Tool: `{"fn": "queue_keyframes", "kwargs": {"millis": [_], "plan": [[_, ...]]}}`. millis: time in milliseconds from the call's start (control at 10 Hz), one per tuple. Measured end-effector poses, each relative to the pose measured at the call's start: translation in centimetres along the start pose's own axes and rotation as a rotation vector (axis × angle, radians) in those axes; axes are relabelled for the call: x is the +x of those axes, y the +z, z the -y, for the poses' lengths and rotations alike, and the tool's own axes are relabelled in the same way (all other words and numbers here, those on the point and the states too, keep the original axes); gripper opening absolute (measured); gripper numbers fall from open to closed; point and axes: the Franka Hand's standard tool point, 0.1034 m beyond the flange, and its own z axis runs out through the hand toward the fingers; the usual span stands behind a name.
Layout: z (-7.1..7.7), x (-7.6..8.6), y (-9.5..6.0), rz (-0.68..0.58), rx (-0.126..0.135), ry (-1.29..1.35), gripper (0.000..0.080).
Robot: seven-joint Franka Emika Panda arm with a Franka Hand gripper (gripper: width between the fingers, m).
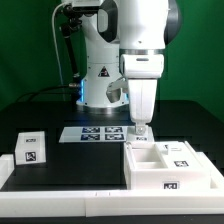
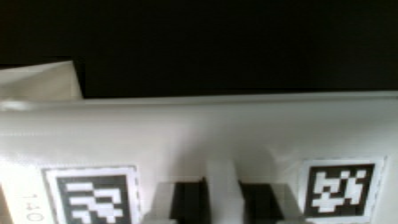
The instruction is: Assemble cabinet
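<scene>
The cabinet (image 1: 170,166) is a large white box with recesses and marker tags, at the exterior view's right front. My gripper (image 1: 140,130) points straight down at its far left rim. In the wrist view a white door panel fills the lower half, with one tag (image 2: 89,197) on one side of my gripper (image 2: 224,205) and another (image 2: 342,190) on the other. The two dark fingers (image 2: 187,207) stand close together with a narrow white door handle between them. A smaller white tagged drawer block (image 1: 32,150) lies at the exterior view's left.
The marker board (image 1: 100,133) lies flat behind the cabinet, near the robot's base (image 1: 100,90). A white ledge (image 1: 60,200) runs along the table's front edge. A white part's corner (image 2: 36,82) shows beyond the door panel in the wrist view.
</scene>
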Motion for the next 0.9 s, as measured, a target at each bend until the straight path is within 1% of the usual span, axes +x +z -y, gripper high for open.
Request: {"fn": "queue_keyframes", "kwargs": {"millis": [100, 400, 700, 900], "plan": [[0.0, 0.0, 0.0, 0.001, 0.001, -0.001, 0.0069], [-0.2, 0.0, -0.1, 0.015, 0.026, -0.011, 0.0069], [-1.7, -0.1, -0.1, 0.007, 0.01, -0.051, 0.0069], [-1.8, -0.2, -0.1, 0.005, 0.007, -0.047, 0.0069]]}}
